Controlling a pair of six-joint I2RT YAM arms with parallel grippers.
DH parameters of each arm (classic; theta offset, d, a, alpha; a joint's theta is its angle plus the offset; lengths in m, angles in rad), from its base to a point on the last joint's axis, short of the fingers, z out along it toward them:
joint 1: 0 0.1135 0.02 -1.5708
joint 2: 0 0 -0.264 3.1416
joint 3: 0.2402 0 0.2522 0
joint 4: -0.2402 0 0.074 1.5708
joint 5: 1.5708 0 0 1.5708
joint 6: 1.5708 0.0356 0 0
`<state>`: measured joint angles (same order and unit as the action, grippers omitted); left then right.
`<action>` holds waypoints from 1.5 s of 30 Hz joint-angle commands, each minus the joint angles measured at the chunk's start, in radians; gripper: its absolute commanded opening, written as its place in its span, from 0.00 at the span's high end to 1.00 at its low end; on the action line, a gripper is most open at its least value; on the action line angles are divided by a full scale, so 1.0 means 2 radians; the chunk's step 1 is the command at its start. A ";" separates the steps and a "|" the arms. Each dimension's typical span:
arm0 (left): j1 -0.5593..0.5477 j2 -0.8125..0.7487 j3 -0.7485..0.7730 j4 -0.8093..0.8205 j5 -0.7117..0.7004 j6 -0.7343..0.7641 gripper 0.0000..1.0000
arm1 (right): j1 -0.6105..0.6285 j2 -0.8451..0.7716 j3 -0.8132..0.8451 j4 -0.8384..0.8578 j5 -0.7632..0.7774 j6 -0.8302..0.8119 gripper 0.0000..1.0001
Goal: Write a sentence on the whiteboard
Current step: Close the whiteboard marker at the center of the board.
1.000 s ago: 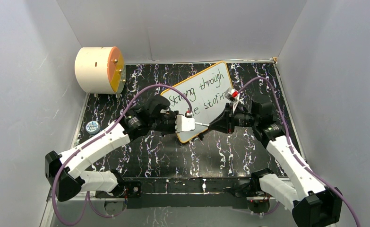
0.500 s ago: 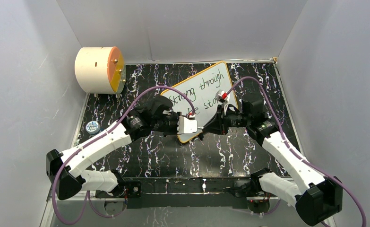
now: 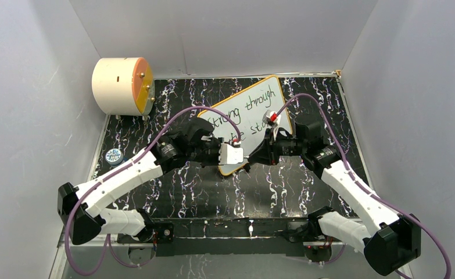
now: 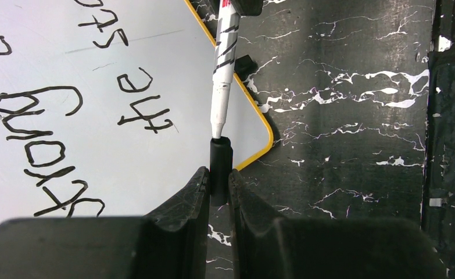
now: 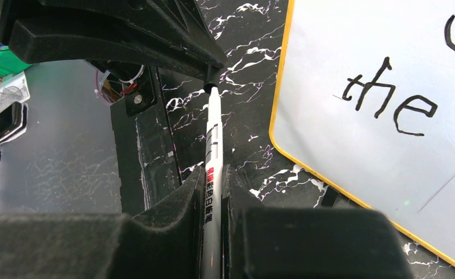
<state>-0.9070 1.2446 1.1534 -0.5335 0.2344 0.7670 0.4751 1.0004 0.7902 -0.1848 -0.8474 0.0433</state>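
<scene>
The whiteboard [image 3: 254,116] with a thin orange-yellow frame lies tilted on the black marbled table, with "Strong through the storm" written on it. It also shows in the left wrist view [image 4: 97,87] and the right wrist view [image 5: 387,116]. My right gripper [image 5: 213,174] is shut on a white marker [image 5: 211,168]. My left gripper [image 4: 218,177] is shut on the marker's black cap [image 4: 219,168]. The marker's tip [image 4: 216,125] sits in the mouth of the cap. The two grippers meet over the board's near corner [image 3: 245,156].
A cream cylinder with an orange face [image 3: 122,85] stands at the back left. A small blue round thing [image 3: 113,156] lies at the table's left edge. Grey walls close in the table on three sides. Purple cables loop over both arms.
My right gripper has moved left with the marker, bringing its tip into the cap held by my left gripper. The left gripper has shifted slightly right.
</scene>
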 commanded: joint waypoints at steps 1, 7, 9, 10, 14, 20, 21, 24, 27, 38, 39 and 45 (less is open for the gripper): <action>-0.007 0.004 0.020 -0.004 0.011 0.009 1.00 | 0.005 0.005 0.026 0.000 0.006 -0.012 1.00; -0.017 0.015 0.042 -0.017 0.021 0.027 1.00 | 0.012 0.016 0.029 -0.004 0.000 -0.018 1.00; -0.019 0.021 0.051 -0.024 0.024 0.033 1.00 | 0.015 0.018 0.031 -0.004 0.000 -0.018 1.00; -0.021 0.024 0.055 -0.027 0.023 0.036 1.00 | 0.017 0.018 0.032 -0.004 0.000 -0.018 1.00; -0.030 0.041 0.069 -0.040 0.020 0.039 1.00 | 0.022 0.022 0.035 -0.004 0.005 -0.016 1.00; -0.037 0.051 0.069 -0.039 0.012 0.030 1.00 | 0.025 0.018 0.026 0.016 0.005 -0.005 1.00; -0.037 0.052 0.069 -0.038 0.011 0.027 1.00 | 0.025 0.018 0.024 0.021 0.004 -0.002 1.00; -0.037 0.050 0.062 -0.033 -0.001 0.025 1.00 | 0.025 0.019 0.019 0.026 -0.001 0.001 1.00; -0.037 0.047 0.058 -0.027 -0.027 0.015 1.00 | 0.025 0.020 0.016 0.026 -0.004 0.002 1.00; -0.036 0.052 0.057 -0.017 -0.070 -0.008 1.00 | 0.025 0.018 0.008 0.029 0.004 0.009 1.00; -0.036 0.048 0.054 -0.015 -0.060 0.001 1.00 | 0.025 0.020 0.007 0.030 0.004 0.011 1.00; -0.038 0.039 0.071 -0.006 0.005 0.020 1.00 | 0.025 0.035 0.001 0.052 0.010 0.032 1.00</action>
<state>-0.9771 1.3521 1.2461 -0.5804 0.1452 0.7807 0.5140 1.0538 0.8009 -0.1608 -0.8055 0.0689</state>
